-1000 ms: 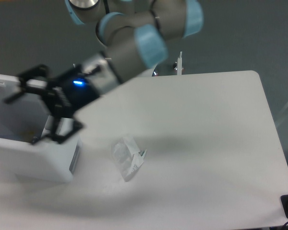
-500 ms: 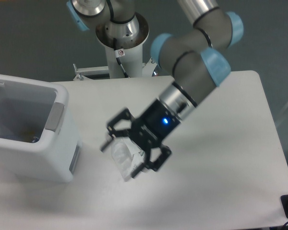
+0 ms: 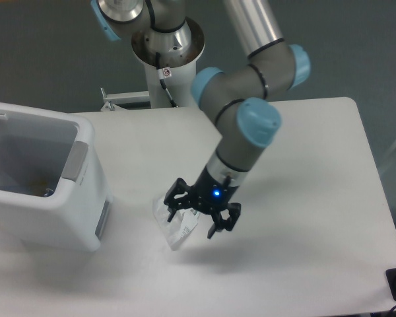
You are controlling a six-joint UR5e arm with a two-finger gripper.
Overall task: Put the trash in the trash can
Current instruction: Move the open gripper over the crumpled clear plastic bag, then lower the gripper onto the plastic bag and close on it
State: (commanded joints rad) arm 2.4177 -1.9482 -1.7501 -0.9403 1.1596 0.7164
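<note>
Centre of frame: gripper (image 3: 199, 216), jaws spread, poised over the crumpled wrapper (image 3: 173, 221) on the table (image 3: 303, 198); trash can (image 3: 43, 181) at left.

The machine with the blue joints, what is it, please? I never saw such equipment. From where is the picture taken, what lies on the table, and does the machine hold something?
It is a robot arm: grey tubes joined by blue-capped joints, standing on a round base behind the white table. There is only one view, from a fixed camera that looks down on the table from above and in front.

At the end of the arm is the gripper, a black claw with two fingers and a small blue light. Its fingers are spread open and it holds nothing yet. It is still well above a crumpled clear plastic wrapper, which lies on the table; the fingers do not touch it yet.

On the left stands the trash can, a boxy white bin with a grey panel at its rim. Its inside is too dim to tell what it holds.
</note>
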